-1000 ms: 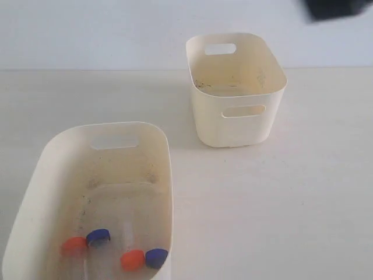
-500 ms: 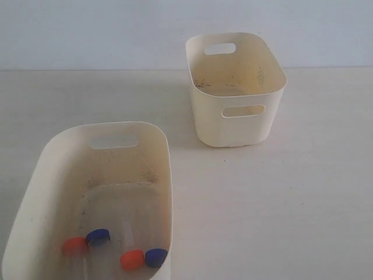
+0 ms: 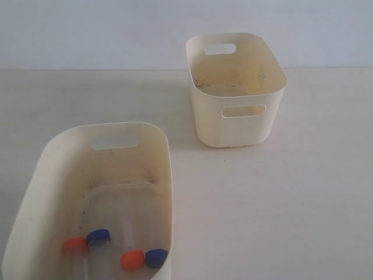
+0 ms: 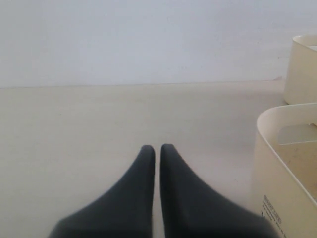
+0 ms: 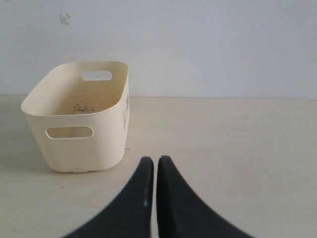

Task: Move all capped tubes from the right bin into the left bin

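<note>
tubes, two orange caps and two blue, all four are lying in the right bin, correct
No: the tubes lie in the left bin, not the right bin, where none shows. Two orange caps and two blue, all four together, is correct. The exterior view shows it.

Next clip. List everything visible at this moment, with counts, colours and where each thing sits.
orange-red-capped tubes: two, clear, lying in the left bin at the end nearest the exterior camera
dark-blue-capped tubes: two, clear, same bin, beside the orange-red ones
left bin: one, cream, wide, on the table
right bin: one, cream, narrow and deep, farther back; no tubes visible inside
table: one, off-white, under both bins
wall: one, pale grey-blue, behind the table
left gripper: one, black, shut, holding nothing, beside the left bin
right gripper: one, black, shut, holding nothing, near the right bin
</note>
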### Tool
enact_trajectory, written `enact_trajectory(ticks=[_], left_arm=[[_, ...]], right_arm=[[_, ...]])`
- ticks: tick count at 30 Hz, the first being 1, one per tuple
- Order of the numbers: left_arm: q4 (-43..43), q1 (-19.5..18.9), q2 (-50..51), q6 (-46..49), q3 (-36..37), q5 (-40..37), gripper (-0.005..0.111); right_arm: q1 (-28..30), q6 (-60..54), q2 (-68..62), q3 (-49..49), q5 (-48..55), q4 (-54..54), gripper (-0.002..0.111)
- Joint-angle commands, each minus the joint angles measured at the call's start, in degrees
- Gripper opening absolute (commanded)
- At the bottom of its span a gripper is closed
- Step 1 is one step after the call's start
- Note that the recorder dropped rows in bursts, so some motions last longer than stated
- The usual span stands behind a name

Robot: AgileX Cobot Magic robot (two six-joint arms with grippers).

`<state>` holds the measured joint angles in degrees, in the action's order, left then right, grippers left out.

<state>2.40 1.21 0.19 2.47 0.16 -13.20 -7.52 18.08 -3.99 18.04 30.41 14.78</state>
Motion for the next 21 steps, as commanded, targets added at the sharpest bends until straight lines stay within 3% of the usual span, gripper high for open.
enact_trajectory(ticks=[1, 12, 21], left_arm=[[-0.1, -0.1, -0.2, -0.5, -0.2, 0.3, 0.004], [-0.1, -0.1, -0.2, -0.5, -0.2, 0.3, 0.004], [-0.1, -0.1, -0.2, -0.5, -0.2, 0.3, 0.004]], right_arm=[[0.2, 4.3, -0.3, -1.9, -1.7, 0.1, 0.002], [0.3, 0.9, 4.0, -13.0, -8.2, -0.8, 0.002], [0.3, -14.7, 4.0, -18.0, -11.4, -14.0, 0.002]])
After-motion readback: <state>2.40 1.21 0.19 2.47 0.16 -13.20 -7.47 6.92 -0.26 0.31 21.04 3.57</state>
